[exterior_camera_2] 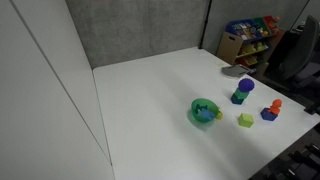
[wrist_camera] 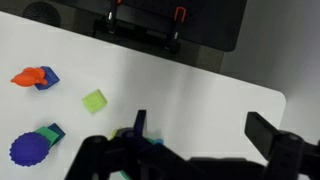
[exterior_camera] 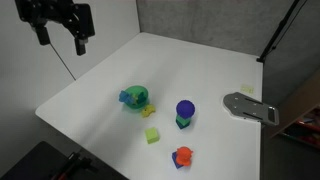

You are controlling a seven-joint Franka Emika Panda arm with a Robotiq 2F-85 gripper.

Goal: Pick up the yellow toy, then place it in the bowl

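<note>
In an exterior view the arm is raised high over the left end of the white table [exterior_camera: 90, 90], and the gripper [exterior_camera: 61, 42] hangs with its fingers spread open, well away from the toys. The yellow toy [exterior_camera: 146, 108] is a tiny bright speck touching the rim of the bowl [exterior_camera: 131, 97]; it is just outside. In the other exterior view the bowl [exterior_camera_2: 205, 111] stands among the toys, the arm out of sight. The wrist view shows the gripper [wrist_camera: 185, 150] gaping wide.
</note>
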